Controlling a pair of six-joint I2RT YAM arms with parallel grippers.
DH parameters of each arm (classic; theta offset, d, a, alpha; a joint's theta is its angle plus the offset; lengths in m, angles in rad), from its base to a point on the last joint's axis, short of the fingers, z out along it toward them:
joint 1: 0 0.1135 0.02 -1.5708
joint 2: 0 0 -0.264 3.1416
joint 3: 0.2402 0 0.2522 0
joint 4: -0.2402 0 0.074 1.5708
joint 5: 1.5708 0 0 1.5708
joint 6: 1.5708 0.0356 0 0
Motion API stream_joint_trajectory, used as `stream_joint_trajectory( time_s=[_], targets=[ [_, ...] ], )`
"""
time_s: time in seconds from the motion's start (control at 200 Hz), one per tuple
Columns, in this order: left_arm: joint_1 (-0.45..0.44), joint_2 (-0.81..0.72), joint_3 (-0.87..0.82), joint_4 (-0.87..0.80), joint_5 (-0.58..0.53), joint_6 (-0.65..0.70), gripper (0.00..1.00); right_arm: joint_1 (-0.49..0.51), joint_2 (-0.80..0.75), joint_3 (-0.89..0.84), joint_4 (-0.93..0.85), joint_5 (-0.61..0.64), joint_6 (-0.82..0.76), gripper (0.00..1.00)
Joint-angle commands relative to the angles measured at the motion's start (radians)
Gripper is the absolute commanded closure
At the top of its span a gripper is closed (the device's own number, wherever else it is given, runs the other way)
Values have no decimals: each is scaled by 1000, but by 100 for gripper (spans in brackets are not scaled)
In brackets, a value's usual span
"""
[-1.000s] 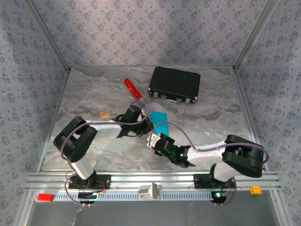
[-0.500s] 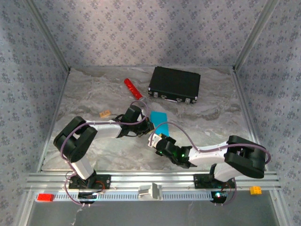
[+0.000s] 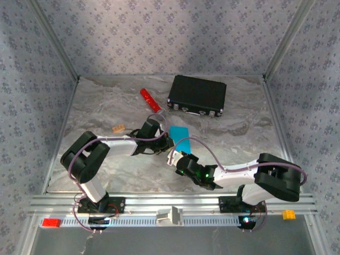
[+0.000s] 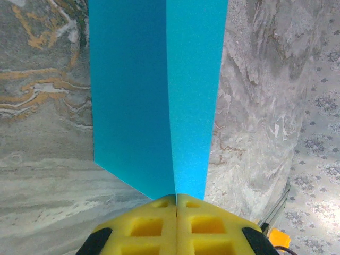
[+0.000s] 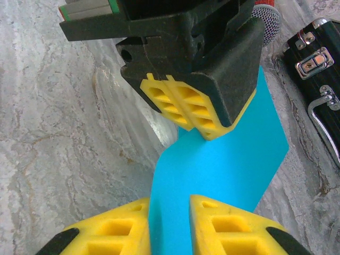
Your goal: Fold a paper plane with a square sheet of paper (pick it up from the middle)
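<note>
Cyan-blue square sheet of paper is off the surface, held up btwn the two hands near the middle, just in front of the black case. In the left wrist view it shows two panels meeting along one straight line that runs up from the pads, so it looks creased or bent lengthwise.

Left hand is pressed together on the sheet's near edge, right at that line; pads meet w/ only the paper btwn them. Right hand sits just below the left hand, pads standing apart w/ the sheet passing thru the gap. Not pinching yet, as far as I can tell.

Progress, my read: early. Pick-up is done and a centre fold seems started or made. Nose corners, wing folds and the pointed dart shape are all left to do; nothing pointed shows yet.

Further out: red cylinder lies left of the case, small tan block near the left arm, both well apart from the sheet.

Writing/brands: none readable. Sheet is plain, case shows metal latches but no label I can make out.
</note>
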Motion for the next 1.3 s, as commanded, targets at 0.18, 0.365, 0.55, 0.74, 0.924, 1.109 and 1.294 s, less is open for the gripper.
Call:
stream_joint_trajectory(
  time_s=[0.18,0.365,0.55,0.74,0.924,1.109,1.294],
  targets=[
    [3,-28,-9,-15,5,5,97,-2,-14,-4,-9,3,10,85],
    [3,-34,-12,-18,-4,5,92,-8,-13,3,-29,-5,24,93],
    [3,-67,-13,-75,-52,24,73,-23,-24,8,-50,-47,62,95],
    [10,-139,-22,-161,-143,46,48,-79,-61,7,-76,-260,136,95],
    [33,-223,-49,-217,-206,59,44,-203,-83,15,-99,-557,274,94],
    [57,-260,-61,-242,-224,69,44,-312,-57,77,-180,-796,375,94],
    [63,-256,-57,-240,-211,72,44,-387,-15,102,-195,-935,458,94]
  ],
)
